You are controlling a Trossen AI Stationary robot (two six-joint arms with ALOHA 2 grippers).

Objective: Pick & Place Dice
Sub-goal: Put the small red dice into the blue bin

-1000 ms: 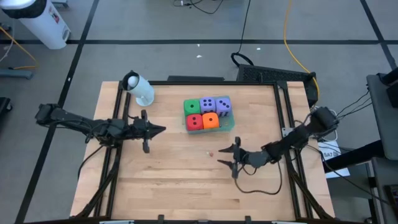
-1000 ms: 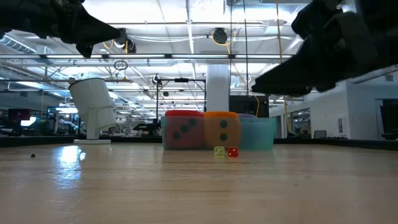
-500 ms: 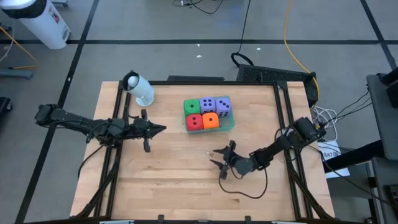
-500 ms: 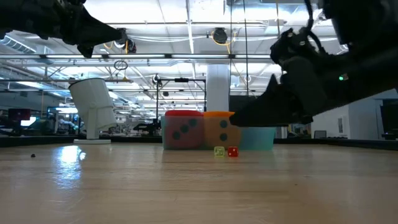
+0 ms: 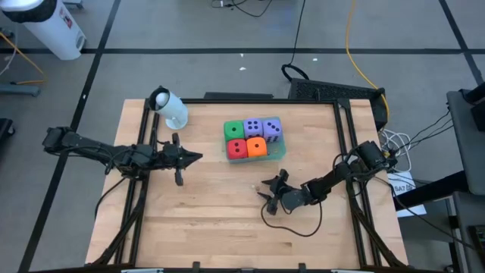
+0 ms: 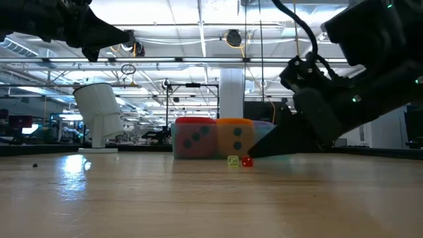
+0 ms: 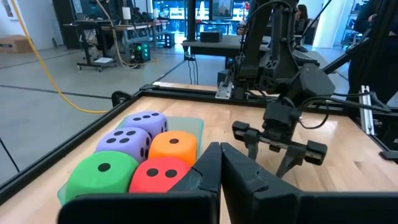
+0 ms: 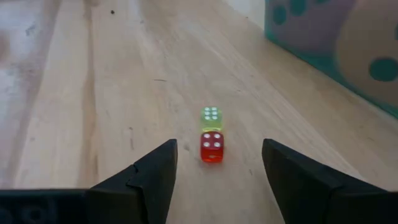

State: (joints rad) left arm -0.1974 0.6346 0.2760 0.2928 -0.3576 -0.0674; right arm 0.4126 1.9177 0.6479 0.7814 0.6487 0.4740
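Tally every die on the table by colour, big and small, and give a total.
Big green die: 1
Big red die: 1
Big orange die: 1
Big purple dice: 2
Small red die: 1
Small yellow-green die: 1
Total: 7

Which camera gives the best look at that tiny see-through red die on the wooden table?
The right wrist view: the tiny translucent red die sits close between the open fingers, pips visible. The low view shows it as a small red cube; the high view barely shows it; the left wrist view doesn't.
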